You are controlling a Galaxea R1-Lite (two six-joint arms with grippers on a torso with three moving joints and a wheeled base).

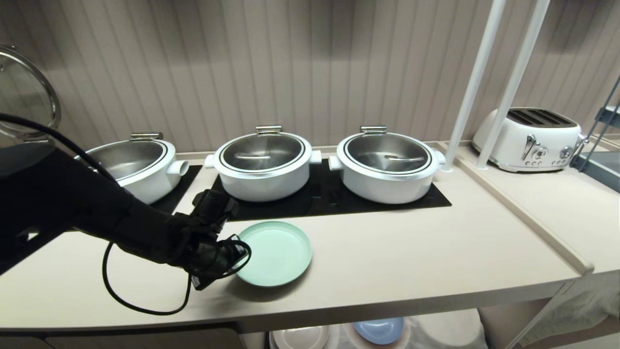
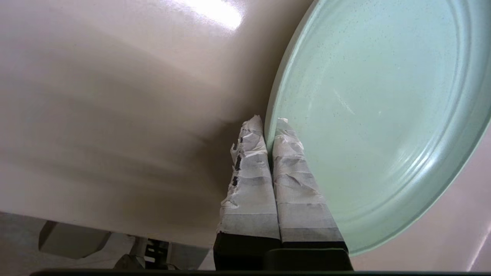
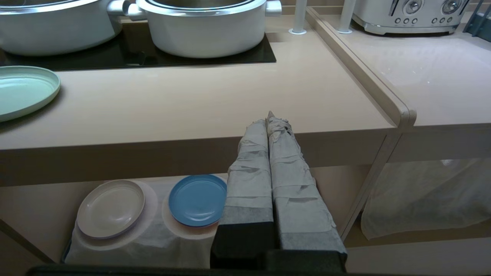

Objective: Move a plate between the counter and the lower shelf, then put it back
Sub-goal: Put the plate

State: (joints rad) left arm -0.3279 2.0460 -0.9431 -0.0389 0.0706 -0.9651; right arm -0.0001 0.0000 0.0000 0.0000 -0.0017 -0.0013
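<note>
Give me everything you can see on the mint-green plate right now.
The plate is round, mint-green, matte and faintly speckled, with a shallow raised rim, and it is empty. It is over the counter, in front of the black cooktop. The left gripper is shut on its rim, one taped finger inside and one outside.

Soft, even indoor light is falling from above, leaving the counter (image 1: 387, 261) bright. A white glare patch is shining on its surface in the left wrist view, where motion blur is smearing the beige area. The plate (image 1: 276, 252) is casting a soft shadow toward the front edge. The lower shelf (image 3: 153, 234) is sitting in dimmer shade.
</note>
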